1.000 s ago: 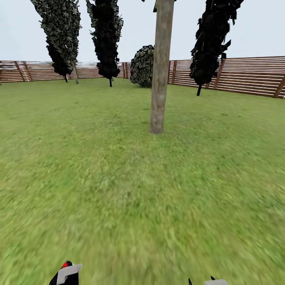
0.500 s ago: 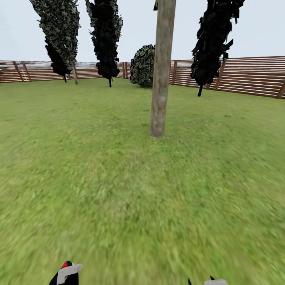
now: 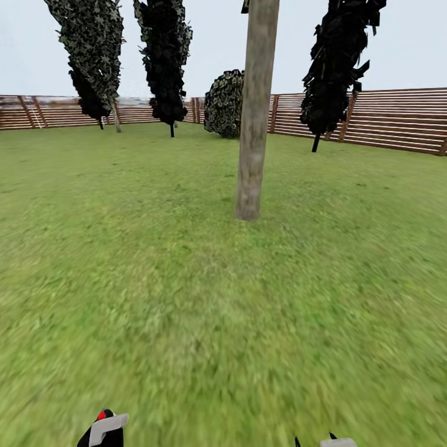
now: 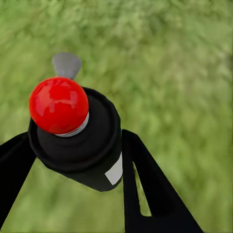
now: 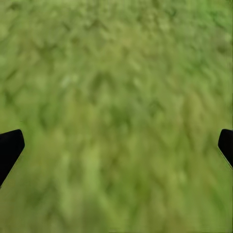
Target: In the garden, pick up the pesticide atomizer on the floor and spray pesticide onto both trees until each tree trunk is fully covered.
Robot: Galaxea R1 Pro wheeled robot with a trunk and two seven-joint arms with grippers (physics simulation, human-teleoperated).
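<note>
The pesticide atomizer (image 4: 94, 145) is a black bottle with a red ball cap (image 4: 59, 104) and a grey nozzle. My left gripper (image 4: 73, 138) is shut on it, one black finger on each side. Both appear low in the head view, where the atomizer (image 3: 102, 415) pokes up from the left gripper (image 3: 102, 434). My right gripper (image 5: 116, 145) is open over bare grass and peeks in at the head view's lower edge (image 3: 335, 442). One tree trunk (image 3: 253, 124), thick and grey-brown, rises from the garden lawn straight ahead, some metres off. No pesticide specks show on it.
Green lawn (image 3: 186, 279) stretches from me to the trunk. Dark conifers (image 3: 166, 62) (image 3: 338, 62) and a round bush (image 3: 225, 102) stand further back. A brown slat fence (image 3: 385, 118) closes the far side.
The head view has crept forward: the trunk is slightly nearer and its base sits lower in the picture. Both grippers hold the same pose.
</note>
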